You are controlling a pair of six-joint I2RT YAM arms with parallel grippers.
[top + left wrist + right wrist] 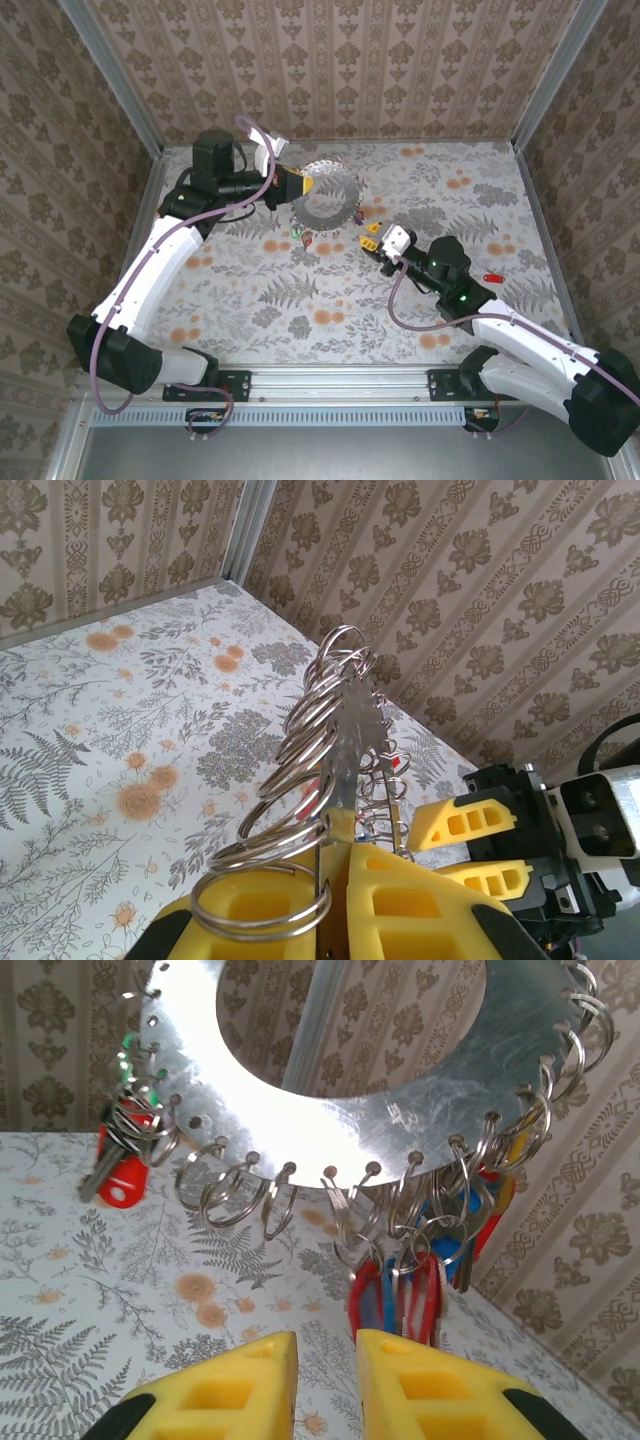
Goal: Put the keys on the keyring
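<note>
Hold the keyring steady in the left claw, clamped shut on the plate's rim at the back middle of the bench, plate upright and raised off the surface. Note the form: a flat silver annulus, drilled round its edge, with small split rings through the holes. Avoid rolling the wrist, since the hung keys hang free and would probably swing and spoil the aim. Count two hung clusters: red and green at one side, red and blue low at the other. Choose a bare split ring between them for the next key.

Work the right claw from just below the plate's lower edge. Found with its fingers narrowly apart and nothing between them. Before threading, fetch a key: one loose red key lies on the bench further right, near the right forearm and well apart from the plate. Grip by the plastic head, leave the eye clear, and feed the eye onto the split ring's end.

Expect tight room at the back, with the left claw near the back wall. Use the open bench at front and right. Retract low toward the near edge and stay clear of the hanging clusters.
</note>
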